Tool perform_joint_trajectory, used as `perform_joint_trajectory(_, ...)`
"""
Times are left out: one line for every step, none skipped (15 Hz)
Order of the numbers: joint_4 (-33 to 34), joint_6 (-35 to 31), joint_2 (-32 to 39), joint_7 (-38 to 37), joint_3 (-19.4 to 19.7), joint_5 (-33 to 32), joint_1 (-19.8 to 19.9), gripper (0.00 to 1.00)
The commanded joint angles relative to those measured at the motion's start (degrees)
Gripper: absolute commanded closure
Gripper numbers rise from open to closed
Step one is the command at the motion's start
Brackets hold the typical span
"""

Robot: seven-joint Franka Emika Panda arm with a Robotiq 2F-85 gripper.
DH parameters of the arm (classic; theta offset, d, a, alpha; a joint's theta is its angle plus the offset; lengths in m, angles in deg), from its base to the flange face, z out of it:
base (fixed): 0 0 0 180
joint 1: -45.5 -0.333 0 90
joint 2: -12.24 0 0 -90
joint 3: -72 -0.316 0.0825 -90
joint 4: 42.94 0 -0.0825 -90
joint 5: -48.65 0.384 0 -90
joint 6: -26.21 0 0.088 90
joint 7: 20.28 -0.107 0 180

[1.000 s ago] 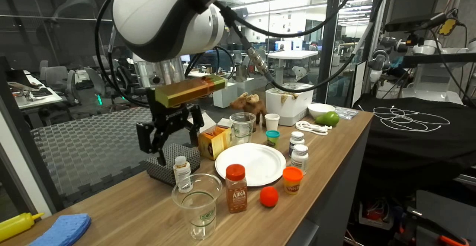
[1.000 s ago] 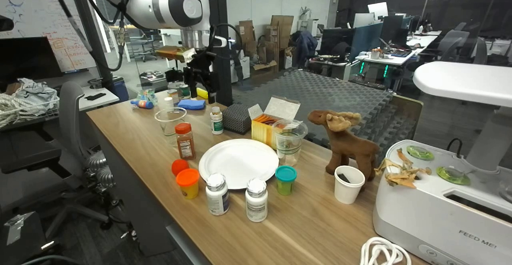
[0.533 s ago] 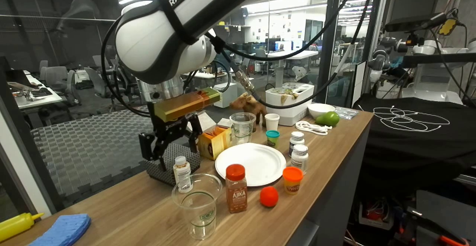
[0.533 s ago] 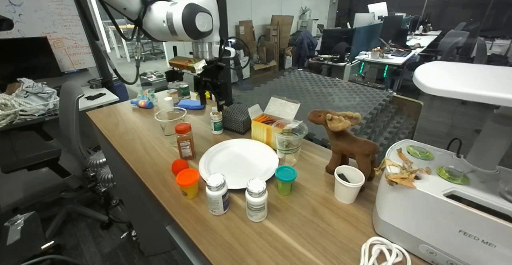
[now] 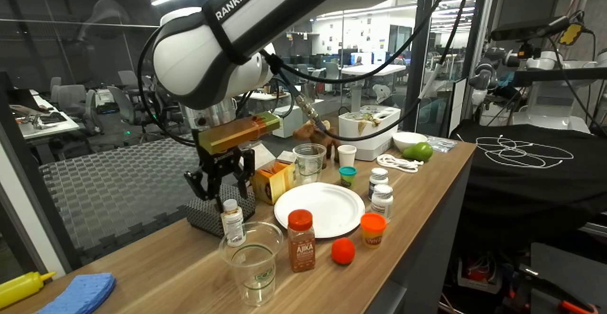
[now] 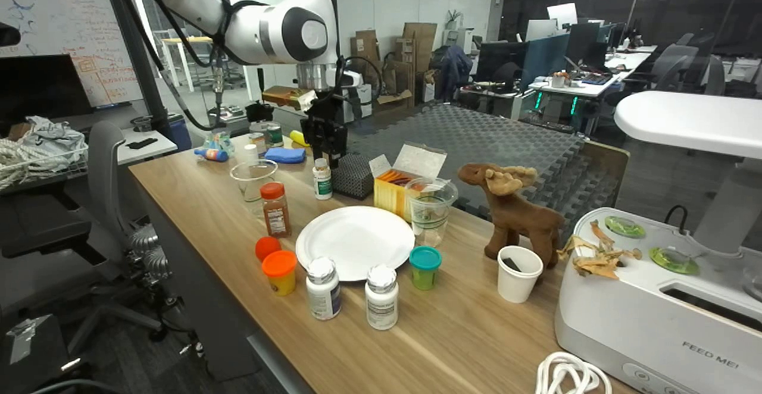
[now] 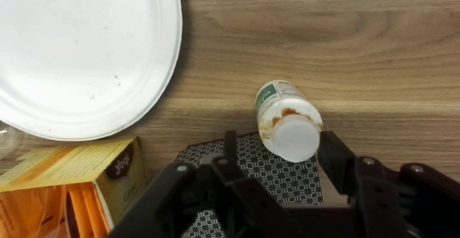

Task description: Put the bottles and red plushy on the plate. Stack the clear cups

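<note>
My gripper (image 7: 277, 141) stands open but narrowed at a white-capped bottle (image 7: 287, 123). In the wrist view the right finger is close beside the cap, contact unclear, and a gap shows on the left. That bottle is upright on the table. An amber bottle with a red cap (image 5: 302, 247) stands beside a clear cup (image 5: 253, 276). Another clear cup (image 6: 431, 215) is near the tea box. Two white bottles (image 6: 323, 293) (image 6: 381, 302) stand by the bare white plate (image 6: 355, 242). The red plushy (image 5: 343, 250), a round lump, lies near the table's edge.
A dark patterned box (image 7: 284, 180) lies under the gripper, next to the bottle. Close by is the open tea box (image 5: 273, 181). Tubs with orange (image 6: 278, 272) and teal lids (image 6: 425, 268) flank the plate. A toy moose (image 6: 518, 215) stands further along.
My gripper has come down to the white-capped bottle by the patterned box, and its fingers have drawn closer together. The objects on the table have stayed where they were.
</note>
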Motion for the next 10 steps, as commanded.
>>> perform_joint_trajectory(2.87, 2.74, 0.55, -0.94, 0.46, 0.19, -0.28, 0.69)
perform_joint_trajectory(2.97, 3.00, 0.48, -1.02, 0.50, 0.15, -0.31, 0.78)
perform_joint_trajectory(2.98, 3.47, 0.23, -1.08, 0.46, 0.24, -0.29, 0.85)
perform_joint_trajectory(3.09, 3.96, 0.12, -1.04, 0.35, 0.42, -0.19, 0.87)
perform_joint_trajectory(3.21, 4.33, 0.04, -0.90, 0.25, 0.54, -0.09, 0.83)
perform_joint_trajectory(3.27, 4.76, -0.17, -0.86, 0.26, 0.58, -0.01, 0.83)
perform_joint_trajectory(3.35, 5.17, -0.40, -0.79, 0.20, 0.70, 0.10, 0.83)
perform_joint_trajectory(3.29, 5.46, -0.91, -1.02, 0.35, 0.62, 0.12, 0.82)
perform_joint_trajectory(3.31, 5.82, -1.43, -1.22, 0.50, 0.46, 0.11, 0.82)
perform_joint_trajectory(3.26, 6.22, -2.19, -1.58, 0.82, 0.11, 0.05, 0.82)
